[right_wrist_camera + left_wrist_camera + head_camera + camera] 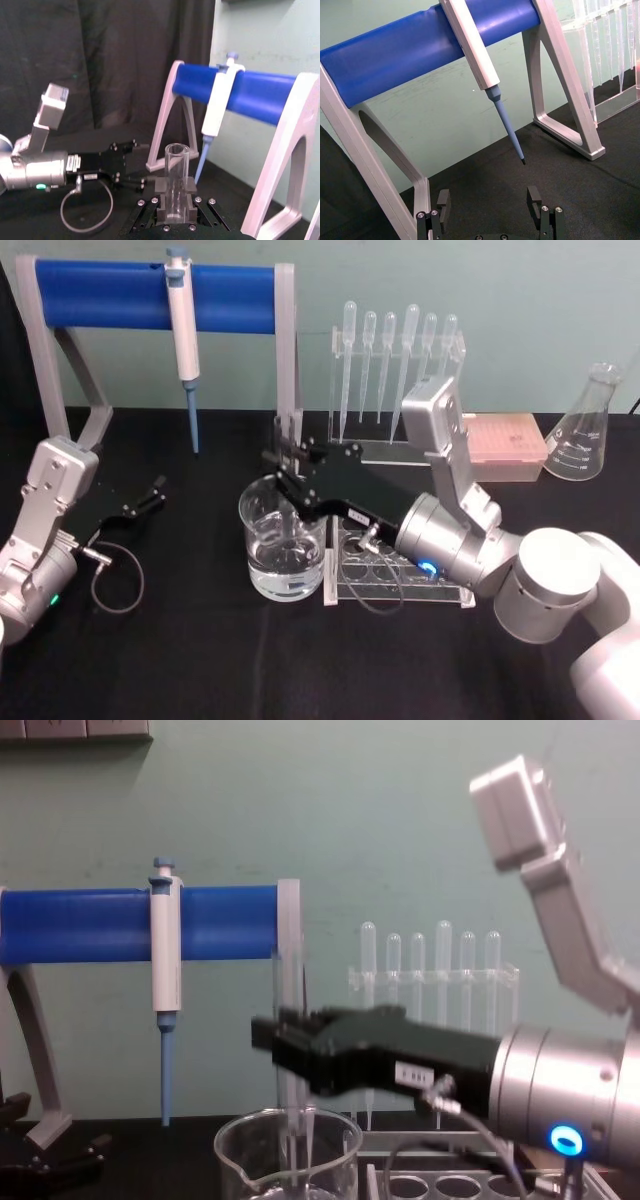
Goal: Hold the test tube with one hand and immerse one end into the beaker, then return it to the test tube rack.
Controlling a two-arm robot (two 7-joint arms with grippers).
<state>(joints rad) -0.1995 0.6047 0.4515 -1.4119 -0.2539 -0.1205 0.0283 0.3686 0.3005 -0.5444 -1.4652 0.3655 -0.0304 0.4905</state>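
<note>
While the right gripper (285, 468) is closed on the upright test tube (176, 172), lower end inside the beaker (258, 535), the rack (440, 592) stands just right of it; the left gripper (150, 492) idles open.

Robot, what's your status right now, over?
Right gripper shut on test tube, upright, lower end inside beaker. Left gripper open, parked far left. Test tube rack beside beaker, under right arm.
</note>
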